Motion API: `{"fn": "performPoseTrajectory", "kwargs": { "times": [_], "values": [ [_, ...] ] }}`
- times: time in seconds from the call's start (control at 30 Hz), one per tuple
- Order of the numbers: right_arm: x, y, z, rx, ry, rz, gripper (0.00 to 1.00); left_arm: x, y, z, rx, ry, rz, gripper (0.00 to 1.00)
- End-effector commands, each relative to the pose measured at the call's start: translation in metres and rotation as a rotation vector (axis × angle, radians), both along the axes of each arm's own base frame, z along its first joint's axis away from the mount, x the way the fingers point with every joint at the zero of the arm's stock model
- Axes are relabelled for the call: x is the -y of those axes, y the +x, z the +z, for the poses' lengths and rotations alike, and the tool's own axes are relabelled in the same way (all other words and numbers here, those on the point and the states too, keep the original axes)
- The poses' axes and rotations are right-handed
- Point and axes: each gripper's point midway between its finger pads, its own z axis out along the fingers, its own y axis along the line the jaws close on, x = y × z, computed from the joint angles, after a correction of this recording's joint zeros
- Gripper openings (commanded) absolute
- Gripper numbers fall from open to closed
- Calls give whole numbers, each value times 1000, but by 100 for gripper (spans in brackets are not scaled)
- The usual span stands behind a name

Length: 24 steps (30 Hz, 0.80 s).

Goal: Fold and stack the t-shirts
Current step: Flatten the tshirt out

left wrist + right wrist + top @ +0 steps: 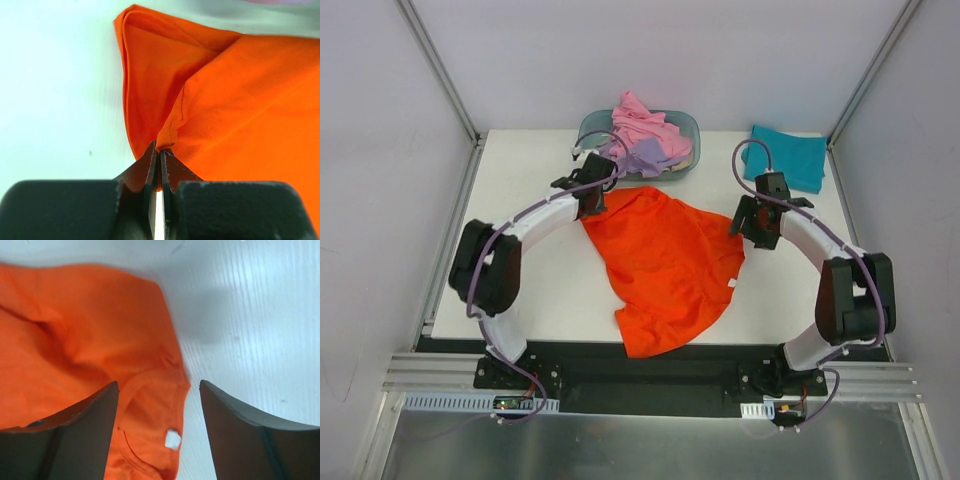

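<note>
**Orange t-shirt** [670, 265]: lies rumpled in the middle of the table [535, 290], with one end reaching the near edge. It is not flat and no fold has been made.

**Left gripper** [159, 151]: clenched on a ridge of orange cloth at the shirt's far left corner. The fabric is pinched thin between the jaws and tents up off the table.

**Right gripper** [158, 385]: jaws apart, grasping nothing. It hovers over the shirt's right edge at the neckline, with the white label [172, 439] just beside it.

**Step in hand**, as I judge it: take two corners and spread the shirt flat before folding.
- The right gripper wants a bite on the cloth edge itself, level with the left's hold.
- Both should then lift and draw apart evenly so the creases drop out.
- The left pinch looks shallow and could slip under a hard pull, so keep the tension gentle.

**Around**:
- The tub [692, 130] sits at the far edge, just behind the left gripper.
- It holds the pink t-shirt [640, 115] and the lavender t-shirt [655, 155] in a heap. The lavender one sags over the tub's near rim.
- The teal t-shirt [788, 155] lies folded at the far right corner, apart from the orange one. That is probably the stacking spot.

**In the way**: the tub is close behind the left arm. A backward lift could snag the lavender cloth or nudge the tub.
</note>
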Motion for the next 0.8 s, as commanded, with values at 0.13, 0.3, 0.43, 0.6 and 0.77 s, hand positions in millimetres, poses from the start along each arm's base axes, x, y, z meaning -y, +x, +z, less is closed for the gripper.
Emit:
{"fn": "performPoseTrajectory", "kwargs": {
  "times": [0.13, 0.3, 0.43, 0.6, 0.77],
  "values": [
    [1, 56, -18, -22, -78, 52, 61, -21, -42, 36, 96, -95, 52, 0],
    [-5, 57, -38, -67, -56, 75, 50, -27, -48, 50, 137, -98, 60, 0],
    [-22, 57, -40, -53, 26, 123, 20, -33, -49, 61, 173, -89, 78, 0],
    [-28, 62, -6, 89, 36, 175, 1, -43, -51, 85, 240, -80, 92, 0],
    [-29, 66, 72, 333, -4, 218, 1, -57, -63, 137, 371, -95, 90, 0]
  ]
}}
